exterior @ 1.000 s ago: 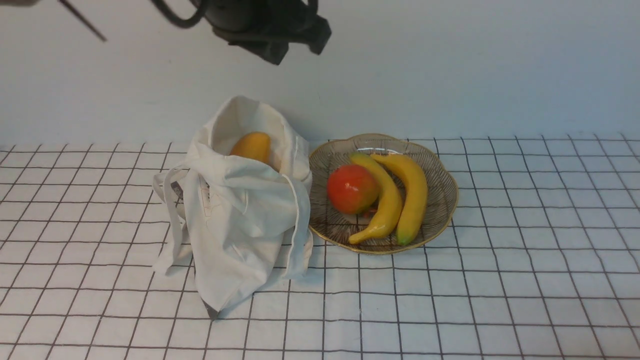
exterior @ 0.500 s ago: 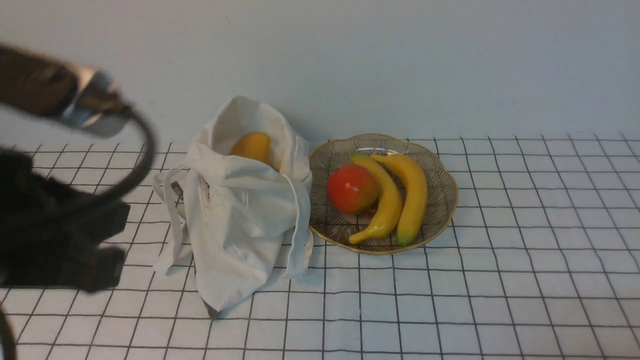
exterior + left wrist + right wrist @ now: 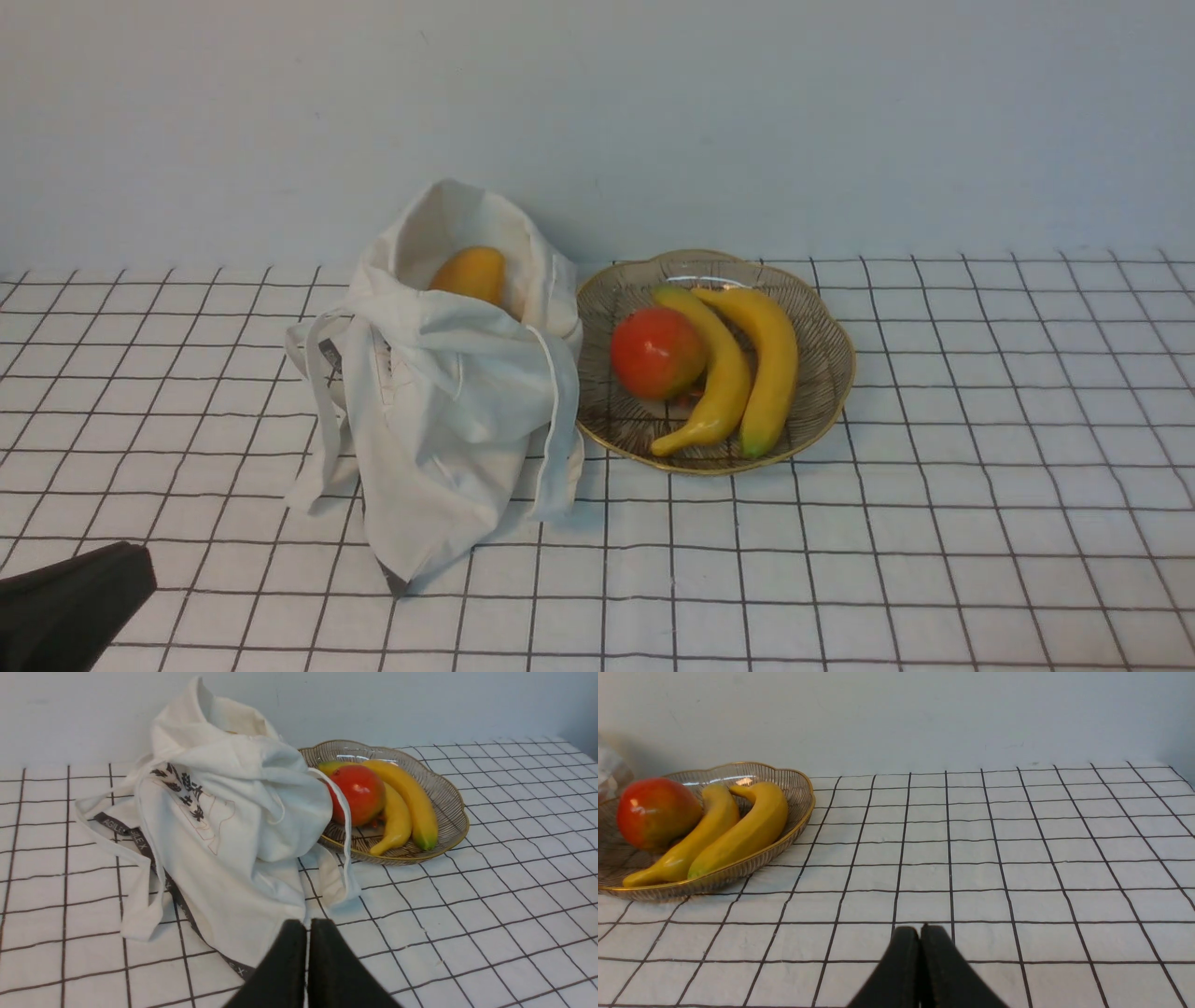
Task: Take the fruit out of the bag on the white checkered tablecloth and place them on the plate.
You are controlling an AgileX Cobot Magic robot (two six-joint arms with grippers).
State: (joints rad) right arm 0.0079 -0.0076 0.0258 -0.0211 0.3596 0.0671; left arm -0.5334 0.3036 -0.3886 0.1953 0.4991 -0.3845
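The off-white cloth bag (image 3: pixel 448 401) stands on the white checkered tablecloth (image 3: pixel 980 420), an orange-yellow mango (image 3: pixel 470 273) showing in its open top. To its right the glass plate (image 3: pixel 822 373) holds two yellow bananas (image 3: pixel 770 369) and a round red-orange fruit (image 3: pixel 656 353). The lemon is out of view. My left gripper (image 3: pixel 307 926) is shut and empty, high above the table in front of the bag (image 3: pixel 233 812); only a dark tip shows at the front view's lower left (image 3: pixel 75 597). My right gripper (image 3: pixel 920 931) is shut and empty, over bare cloth right of the plate (image 3: pixel 803 807).
A plain pale wall (image 3: pixel 840 121) runs behind the table. The bag's strap handles (image 3: pixel 322 411) hang down its left and right sides onto the cloth. The cloth right of the plate and along the front carries nothing.
The left arm swept from the upper middle, down past the left side, to the lower left corner of the front view. Bag, plate and fruit have not moved.
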